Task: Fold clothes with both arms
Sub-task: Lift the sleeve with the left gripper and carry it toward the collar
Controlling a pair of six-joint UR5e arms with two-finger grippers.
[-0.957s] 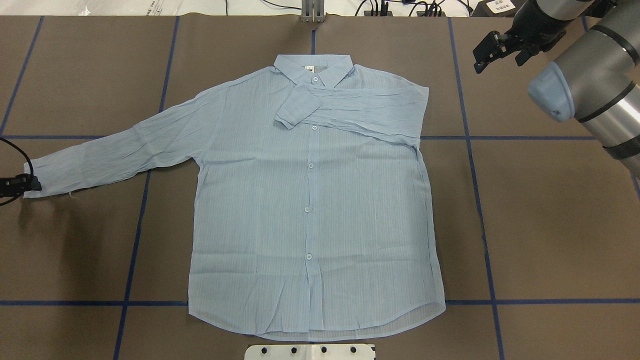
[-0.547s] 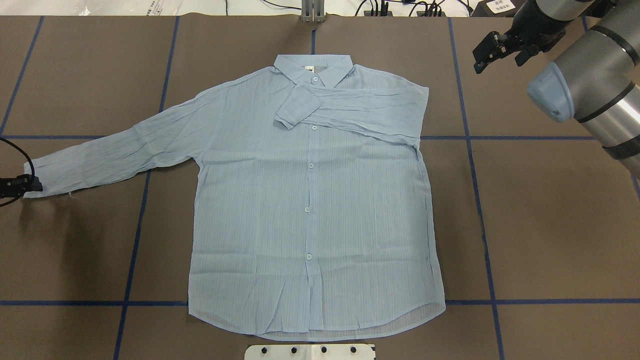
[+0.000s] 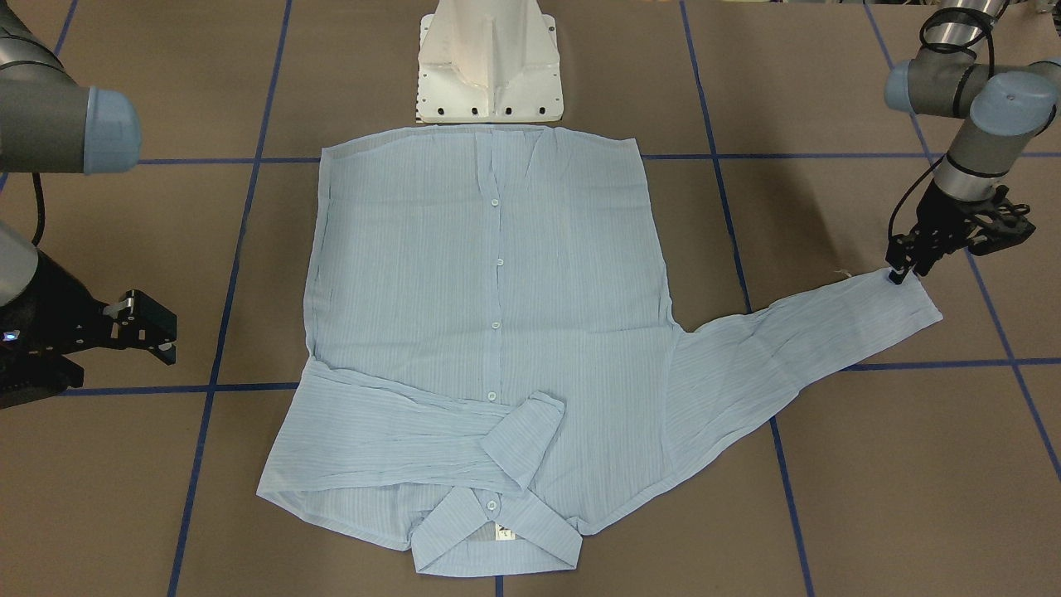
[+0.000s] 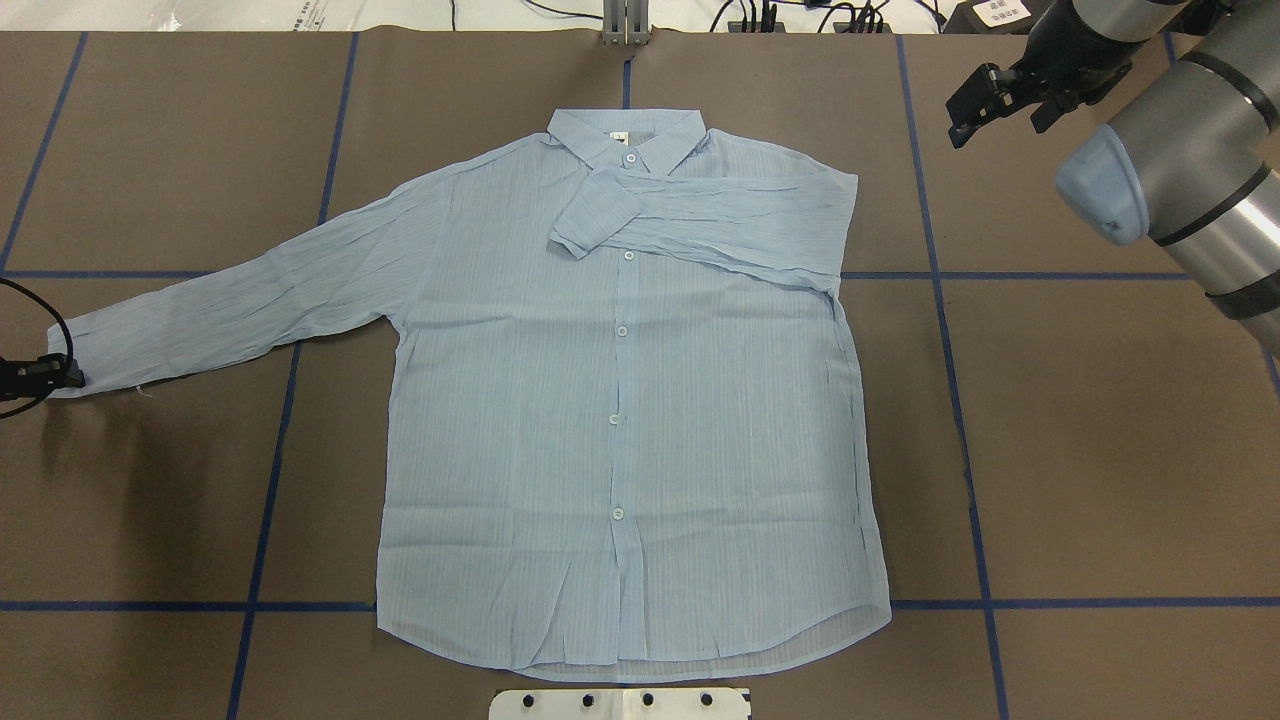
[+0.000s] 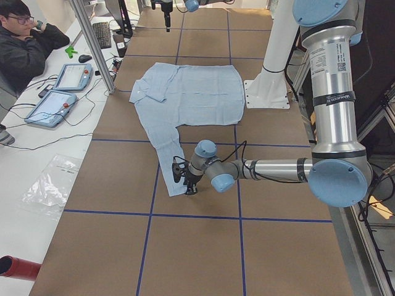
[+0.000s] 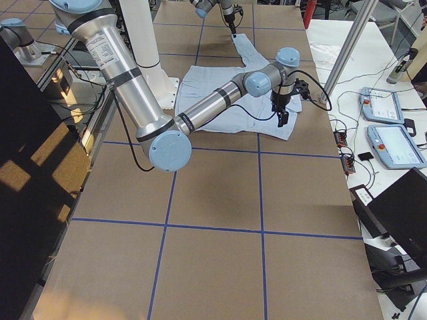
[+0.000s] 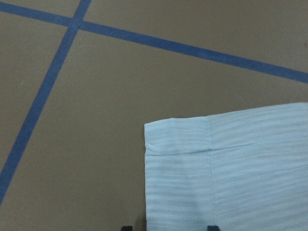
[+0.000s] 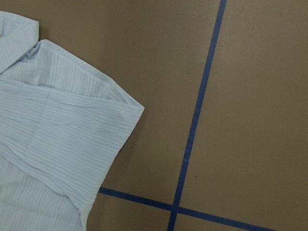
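The light blue shirt (image 4: pixel 620 420) lies flat and buttoned, collar at the far side. One sleeve is folded across the chest (image 4: pixel 700 220); the other stretches out to the cuff (image 4: pixel 75 345) at the overhead view's left edge. My left gripper (image 4: pixel 62 376) sits low at that cuff (image 3: pixel 912 303). In the left wrist view its fingertips (image 7: pixel 126 227) stand apart with the cuff's corner (image 7: pixel 216 168) between them. My right gripper (image 4: pixel 992 130) hangs open and empty above the table beside the shirt's folded shoulder (image 8: pixel 62 144); in the front-facing view it (image 3: pixel 170 338) is at the left.
Blue tape lines (image 4: pixel 945 330) grid the brown table. The white pedestal base (image 3: pixel 489 66) stands at the shirt's hem. Cables (image 4: pixel 800 15) run along the far edge. A person (image 5: pixel 24 43) sits at a side desk with two pendants (image 5: pixel 62 92) behind a metal post (image 5: pixel 92 43).
The left gripper has shifted slightly at the cuff. The right gripper has not moved. The shirt lies as before.
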